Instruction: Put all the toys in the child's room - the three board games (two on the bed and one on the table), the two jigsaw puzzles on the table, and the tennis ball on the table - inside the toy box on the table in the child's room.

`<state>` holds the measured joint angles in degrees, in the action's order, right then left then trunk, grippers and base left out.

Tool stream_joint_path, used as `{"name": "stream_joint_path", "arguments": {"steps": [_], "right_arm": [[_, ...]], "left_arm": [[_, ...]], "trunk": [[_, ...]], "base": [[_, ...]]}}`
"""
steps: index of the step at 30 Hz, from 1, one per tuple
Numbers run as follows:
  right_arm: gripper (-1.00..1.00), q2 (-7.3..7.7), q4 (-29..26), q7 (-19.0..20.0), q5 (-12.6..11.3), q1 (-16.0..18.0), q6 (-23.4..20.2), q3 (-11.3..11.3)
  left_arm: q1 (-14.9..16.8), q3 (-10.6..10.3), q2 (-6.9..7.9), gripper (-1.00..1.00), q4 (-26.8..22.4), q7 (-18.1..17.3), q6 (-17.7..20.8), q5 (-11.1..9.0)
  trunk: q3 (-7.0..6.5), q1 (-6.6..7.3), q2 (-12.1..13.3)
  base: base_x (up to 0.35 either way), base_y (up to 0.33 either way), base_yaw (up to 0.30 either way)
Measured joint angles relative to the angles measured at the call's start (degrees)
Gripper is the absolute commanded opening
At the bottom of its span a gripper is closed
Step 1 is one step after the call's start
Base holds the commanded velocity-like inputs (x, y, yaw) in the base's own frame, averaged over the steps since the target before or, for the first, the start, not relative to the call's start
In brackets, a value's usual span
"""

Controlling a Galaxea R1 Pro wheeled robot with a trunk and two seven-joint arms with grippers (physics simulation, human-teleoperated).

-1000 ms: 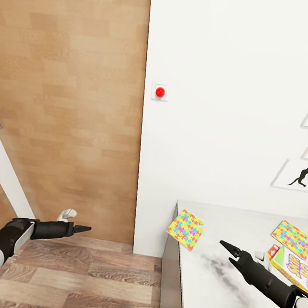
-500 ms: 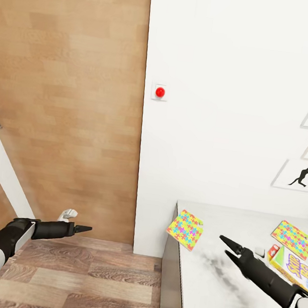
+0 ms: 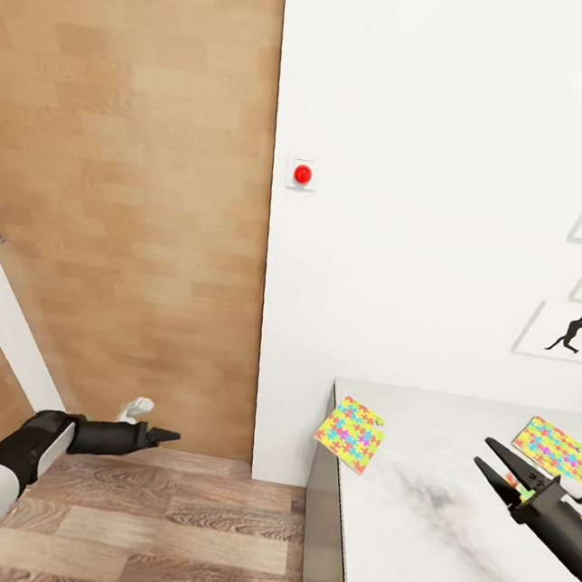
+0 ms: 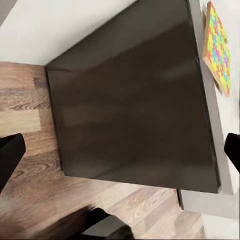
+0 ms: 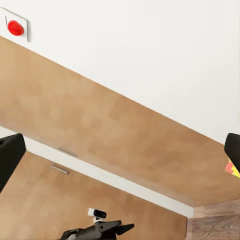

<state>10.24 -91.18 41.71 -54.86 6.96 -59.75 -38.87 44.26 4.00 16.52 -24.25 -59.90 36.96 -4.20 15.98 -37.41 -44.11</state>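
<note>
1. Two puzzles lie on the table (image 3: 424, 544): one puzzle (image 3: 350, 434) hangs over the table's near corner by the wall, so a claw could probably take its free edge; the other puzzle (image 3: 552, 448) sits flat further along the wall.
2. Right claw (image 3: 500, 460) hovers above the tabletop with its fingers spread and empty, close to the far puzzle, probably lining up for a pick.
3. Left claw (image 3: 166, 438) hangs over the wood floor (image 3: 161, 530), apart from the table; its tips are spread apart, holding nothing.
4. No toy box can be seen yet.
</note>
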Motion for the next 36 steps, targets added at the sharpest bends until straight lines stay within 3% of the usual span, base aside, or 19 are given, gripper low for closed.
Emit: {"name": "stream_joint_path", "arguments": {"steps": [3,10,21,26,36], "right_arm": [[1.0,-0.29,0.0,0.2,-0.1,-0.1,0.0,0.3],[1.0,-0.35,0.0,0.4,-0.1,-0.1,0.0,0.9],[1.0,-0.48,0.0,0.4,-0.1,-0.1,0.0,0.8],[1.0,-0.56,0.0,0.4,0.0,-0.1,0.0,0.8],[1.0,-0.66,0.0,0.4,0.0,-0.1,0.0,1.1]], "left_arm": [[0.7,0.5,-1.95,1.0,0.0,1.9,3.8,-0.1],[3.2,1.1,-4.0,1.0,0.1,2.6,5.1,-0.3],[3.5,1.2,-3.92,1.0,0.0,1.2,4.8,-0.5],[3.5,1.1,-3.87,1.0,0.0,-2.4,4.7,-0.5],[3.5,1.1,-3.86,1.0,0.0,-2.9,4.6,-0.5]], "trunk": [[0.0,0.0,0.0],[0.0,0.0,0.0],[0.0,0.0,0.0],[0.0,0.0,0.0],[-0.02,0.0,0.0]], "base": [[0.0,0.0,0.0],[0.0,0.0,0.0],[0.0,0.0,0.0],[0.0,0.0,0.0],[0.0,0.0,0.0]]}}
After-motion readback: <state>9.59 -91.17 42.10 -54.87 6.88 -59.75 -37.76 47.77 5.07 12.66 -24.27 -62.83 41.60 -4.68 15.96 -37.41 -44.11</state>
